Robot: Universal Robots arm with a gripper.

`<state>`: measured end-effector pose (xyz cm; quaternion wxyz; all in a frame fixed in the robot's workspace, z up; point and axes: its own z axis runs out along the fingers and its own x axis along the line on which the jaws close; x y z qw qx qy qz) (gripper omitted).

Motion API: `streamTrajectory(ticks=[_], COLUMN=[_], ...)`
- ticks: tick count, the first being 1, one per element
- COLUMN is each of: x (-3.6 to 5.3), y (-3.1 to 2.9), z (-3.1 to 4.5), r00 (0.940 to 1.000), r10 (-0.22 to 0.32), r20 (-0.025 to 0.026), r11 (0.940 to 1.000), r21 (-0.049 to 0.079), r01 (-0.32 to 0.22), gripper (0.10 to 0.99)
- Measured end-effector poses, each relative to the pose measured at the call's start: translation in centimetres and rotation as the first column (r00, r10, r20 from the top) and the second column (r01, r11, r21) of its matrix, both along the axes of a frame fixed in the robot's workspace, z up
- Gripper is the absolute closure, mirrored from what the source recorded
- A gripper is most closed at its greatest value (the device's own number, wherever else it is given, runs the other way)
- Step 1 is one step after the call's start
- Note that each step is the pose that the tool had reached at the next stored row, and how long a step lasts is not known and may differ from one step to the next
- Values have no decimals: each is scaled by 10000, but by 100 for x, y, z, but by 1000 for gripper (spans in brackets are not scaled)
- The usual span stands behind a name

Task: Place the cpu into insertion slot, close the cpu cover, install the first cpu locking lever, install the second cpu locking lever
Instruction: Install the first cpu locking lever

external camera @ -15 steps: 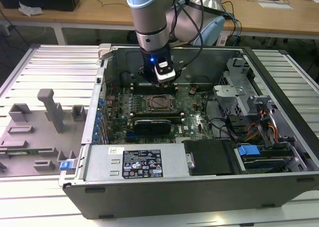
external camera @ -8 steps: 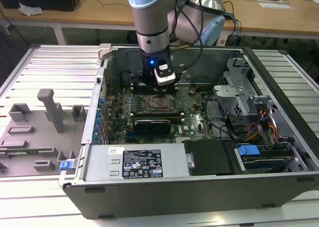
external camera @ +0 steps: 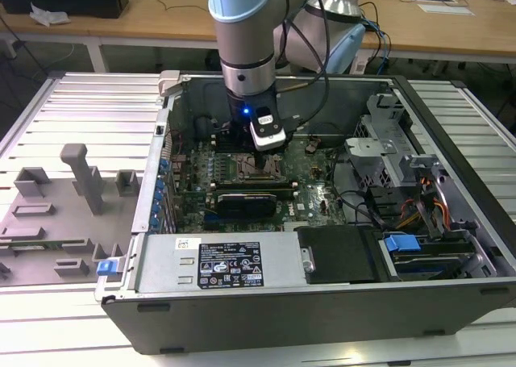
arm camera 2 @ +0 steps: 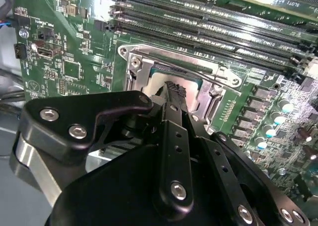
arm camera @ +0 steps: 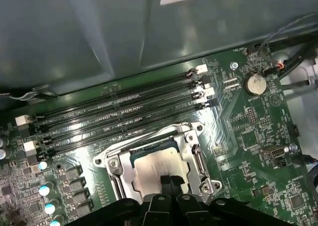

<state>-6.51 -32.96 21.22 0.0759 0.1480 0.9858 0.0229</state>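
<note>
The cpu (arm camera: 154,166), a pale silver square, lies flat in the insertion slot (arm camera: 195,159) on the green board. Around it sits the silver cpu cover (arm camera: 120,172), lying down flat as far as I can tell. A thin wire locking lever (arm camera: 149,138) runs along the slot's side next to the memory slots. My gripper (arm camera: 169,179) is shut with nothing between its fingers, its tips right over the chip's top near one edge. The second wrist view has the gripper (arm camera 2: 171,89) above the cpu (arm camera 2: 151,83), with the lever (arm camera 2: 198,69) beyond. In the exterior view the gripper (external camera: 251,151) hangs inside the open case over the insertion slot (external camera: 258,171).
Long black memory slots (arm camera: 119,116) run beside the socket, with the grey case wall (arm camera: 99,32) just behind. A long black card (external camera: 254,199) lies near the socket, and the power supply (external camera: 234,264) and drive bays (external camera: 419,222) crowd the case. A grey fixture tray (external camera: 56,214) sits at the exterior view's left.
</note>
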Motion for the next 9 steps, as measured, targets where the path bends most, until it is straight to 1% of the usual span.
streamTrajectory(ticks=[2,3,4,5,6,7,9], x=[-2,-3,-4,-4,-3,-3,-2], y=[-1,-1,-1,-1,-1,-1,-1], z=[0,0,1,58,193,252,253], r00=[10000,10000,10000,9994,9990,9989,9989], r10=[7,33,72,360,453,477,479], r20=[0,-1,-2,-3,-3,-3,-1], r11=[10000,10000,10000,9992,9989,9987,9987], r21=[-2,-19,-63,-155,-155,-154,-153], r01=[-7,-33,-72,-360,-453,-477,-479], gripper=[980,980,980,980,980,980,980])
